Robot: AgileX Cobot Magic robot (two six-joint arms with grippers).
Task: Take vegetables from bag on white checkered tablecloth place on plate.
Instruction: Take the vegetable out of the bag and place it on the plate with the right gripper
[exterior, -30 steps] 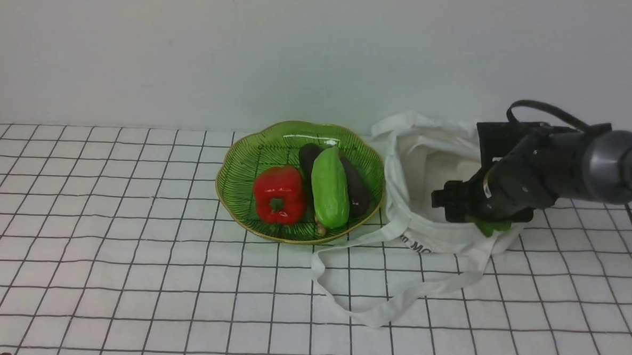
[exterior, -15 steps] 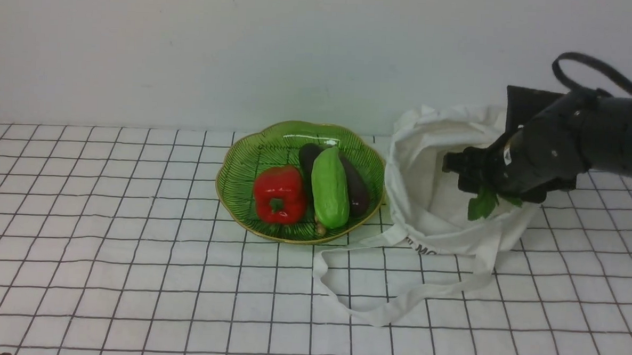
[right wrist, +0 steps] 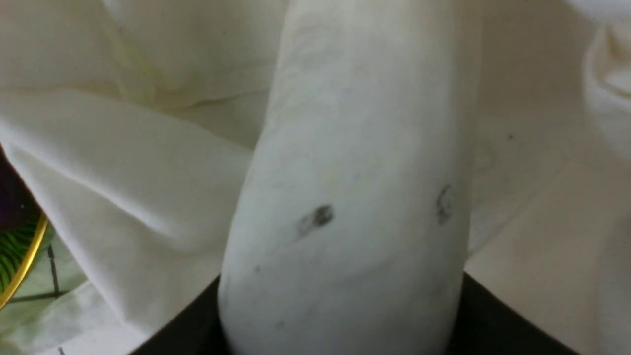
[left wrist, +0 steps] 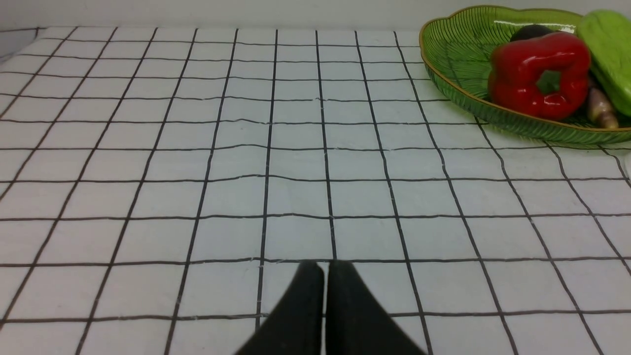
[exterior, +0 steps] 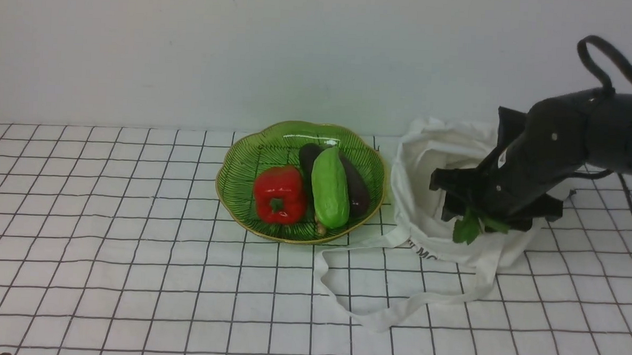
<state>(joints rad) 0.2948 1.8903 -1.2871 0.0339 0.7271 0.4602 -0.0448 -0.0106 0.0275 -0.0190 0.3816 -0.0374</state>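
White radish [right wrist: 345, 197] | lengthwise along right end effector [exterior: 448, 196]; leaves hanging beneath | clamped on radish

Front view faces forward across the tablecloth [exterior: 130, 276]. Left wrist, low, shares its plate [left wrist: 453, 59]; right wrist crowds the radish [right wrist: 355, 197].

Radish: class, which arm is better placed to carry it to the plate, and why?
Right. The right hand grips the radish above the bag, which lies beside the plate. The left hand is shut, holds nothing, and hangs over tablecloth away from the bag.
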